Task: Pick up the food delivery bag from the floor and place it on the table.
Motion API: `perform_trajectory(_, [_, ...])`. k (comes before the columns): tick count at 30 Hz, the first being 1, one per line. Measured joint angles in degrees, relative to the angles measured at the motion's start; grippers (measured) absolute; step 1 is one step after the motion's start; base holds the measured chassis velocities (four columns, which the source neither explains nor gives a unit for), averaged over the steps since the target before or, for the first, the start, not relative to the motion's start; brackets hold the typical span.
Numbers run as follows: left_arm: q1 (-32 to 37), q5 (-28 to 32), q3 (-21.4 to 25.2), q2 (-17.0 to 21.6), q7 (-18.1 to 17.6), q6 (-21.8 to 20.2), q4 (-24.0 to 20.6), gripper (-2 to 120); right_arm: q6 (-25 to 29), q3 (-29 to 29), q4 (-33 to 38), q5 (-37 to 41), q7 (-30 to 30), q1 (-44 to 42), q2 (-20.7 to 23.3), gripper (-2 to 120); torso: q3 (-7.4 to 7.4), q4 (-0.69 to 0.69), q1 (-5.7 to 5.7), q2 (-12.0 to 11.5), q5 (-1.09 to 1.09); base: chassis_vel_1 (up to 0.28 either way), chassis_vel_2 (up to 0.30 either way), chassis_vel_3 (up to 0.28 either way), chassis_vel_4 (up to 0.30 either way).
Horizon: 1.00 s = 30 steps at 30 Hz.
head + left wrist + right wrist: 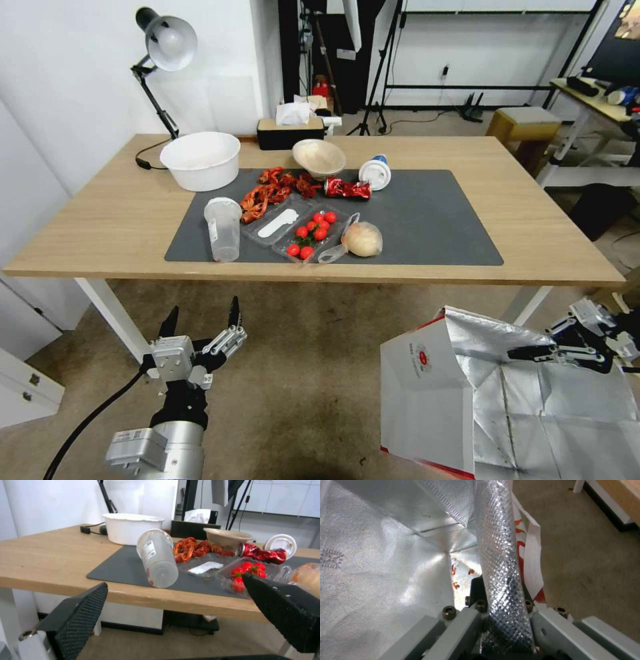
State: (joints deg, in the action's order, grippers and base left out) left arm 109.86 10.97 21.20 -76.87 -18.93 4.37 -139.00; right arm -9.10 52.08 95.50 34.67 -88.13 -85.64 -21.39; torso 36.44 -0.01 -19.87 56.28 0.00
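Note:
The food delivery bag [427, 387], white with a small round red logo and silver foil lining, stands open at the lower right, below the level of the table [100, 220]. My right gripper [533, 352] is shut on its far upper rim. In the right wrist view the foil rim [501, 567] runs up between the fingers, with a white handle strap [533, 562] beside it. My left gripper [203, 320] hangs open and holds nothing, in front of the table's near edge. In the left wrist view the left gripper [174, 580] shows with its two black pads wide apart.
The dark grey mat [440, 220] carries a clear cup [223, 230], red crayfish [270, 190], a tray of tomatoes [313, 233], a bagged bun [362, 239] and a crushed red can [347, 189]. A white bowl [200, 160], lamp [167, 43] and tissue box [290, 130] stand behind. A white table leg [530, 305] is near the bag.

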Motion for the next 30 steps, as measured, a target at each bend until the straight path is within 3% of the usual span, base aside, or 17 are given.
perform_trajectory(13, [-0.5, 0.6, -0.1, 0.2, -0.7, 2.0, 1.0, 100, -0.2, -0.1, 0.0, 0.1, 0.0, 0.2, -0.1, 0, 1.67, 0.0, -1.25, 2.9, 0.0, 0.0, 0.0, 0.0, 0.0])
perform_trajectory(30, [-0.3, 0.5, -0.1, 0.2, -0.8, 2.5, 1.1, 100, -0.6, 0.1, 0.5, 0.9, 0.0, 0.0, -0.3, 0, 1.53, 0.0, -1.16, 2.7, 0.0, 0.0, 0.0, 0.0, 0.0])
